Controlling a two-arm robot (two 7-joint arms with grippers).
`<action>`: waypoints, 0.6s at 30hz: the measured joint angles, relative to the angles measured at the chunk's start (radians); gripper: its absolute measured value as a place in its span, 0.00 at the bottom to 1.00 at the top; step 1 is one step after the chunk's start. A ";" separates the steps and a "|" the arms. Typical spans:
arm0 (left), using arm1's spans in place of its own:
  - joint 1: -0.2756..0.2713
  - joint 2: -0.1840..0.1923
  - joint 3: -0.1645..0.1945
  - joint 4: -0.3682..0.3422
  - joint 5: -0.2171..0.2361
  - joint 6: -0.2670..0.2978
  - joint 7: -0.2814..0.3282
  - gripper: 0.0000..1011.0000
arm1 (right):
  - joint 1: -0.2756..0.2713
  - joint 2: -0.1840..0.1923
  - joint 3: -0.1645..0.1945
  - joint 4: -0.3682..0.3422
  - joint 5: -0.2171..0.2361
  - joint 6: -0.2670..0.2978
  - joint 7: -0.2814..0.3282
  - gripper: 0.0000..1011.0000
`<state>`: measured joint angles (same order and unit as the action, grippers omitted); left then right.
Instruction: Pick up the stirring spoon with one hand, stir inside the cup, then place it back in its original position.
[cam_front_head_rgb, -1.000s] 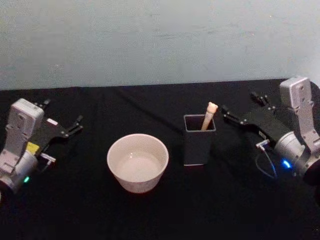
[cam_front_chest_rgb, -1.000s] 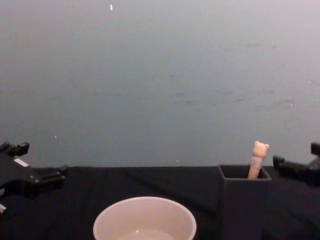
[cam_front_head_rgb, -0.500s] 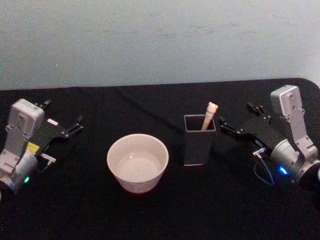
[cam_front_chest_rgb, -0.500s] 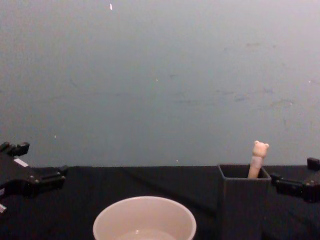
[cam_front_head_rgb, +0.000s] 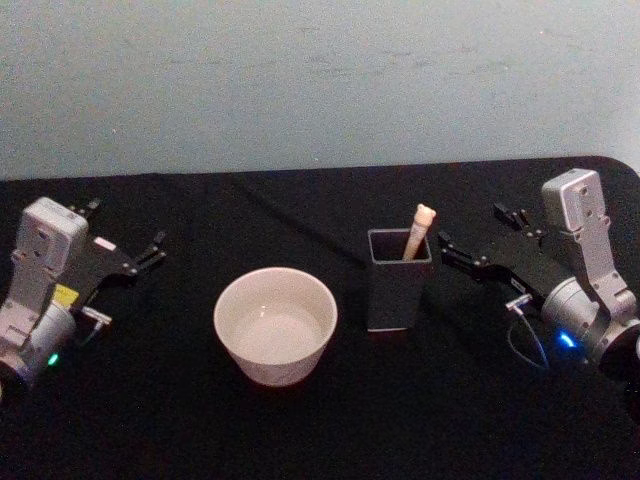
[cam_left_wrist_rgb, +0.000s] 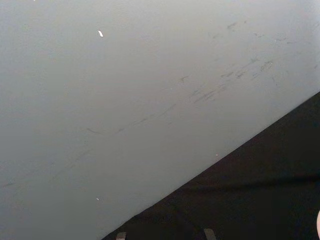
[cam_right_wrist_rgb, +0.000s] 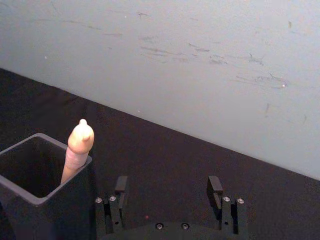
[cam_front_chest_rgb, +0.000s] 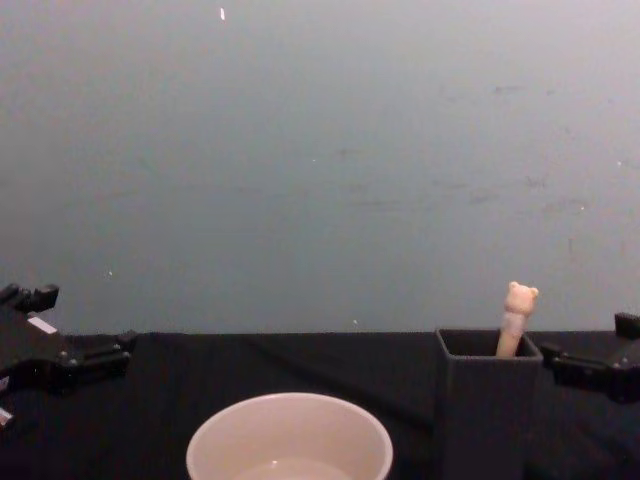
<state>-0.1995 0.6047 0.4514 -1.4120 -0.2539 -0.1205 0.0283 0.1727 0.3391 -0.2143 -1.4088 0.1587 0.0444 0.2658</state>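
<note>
The right gripper (cam_front_head_rgb: 478, 240), jaws open and empty, has been lowered beside the dark holder (cam_front_head_rgb: 398, 279), the stirring spoon (cam_front_head_rgb: 419, 228) just ahead, ungrasped; the left gripper (cam_front_head_rgb: 125, 242) is parked.

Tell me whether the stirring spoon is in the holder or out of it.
In. The stirring spoon stands leaning inside the dark square holder, only its bear-topped handle showing above the rim.

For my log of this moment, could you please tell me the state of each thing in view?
Stirring spoon: standing in the holder, handle leaning out, untouched.
Dark grey holder: upright, holding the spoon.
Cup: upright, no spoon inside.
Right gripper: open, beside the holder.
Left gripper: open, parked at left.
</note>
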 joint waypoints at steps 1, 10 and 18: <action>0.000 0.000 0.000 0.000 0.000 0.000 0.000 0.99 | 0.000 0.000 0.000 0.000 0.000 0.000 0.000 0.99; 0.000 0.000 0.000 0.000 0.000 0.000 0.000 0.99 | 0.000 0.001 0.000 -0.001 0.002 -0.001 -0.001 0.99; 0.000 0.000 0.000 0.000 0.000 0.000 0.000 0.99 | 0.000 0.001 0.000 -0.002 0.002 -0.001 -0.001 0.99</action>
<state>-0.1995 0.6047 0.4514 -1.4120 -0.2539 -0.1205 0.0283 0.1724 0.3398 -0.2143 -1.4104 0.1612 0.0435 0.2649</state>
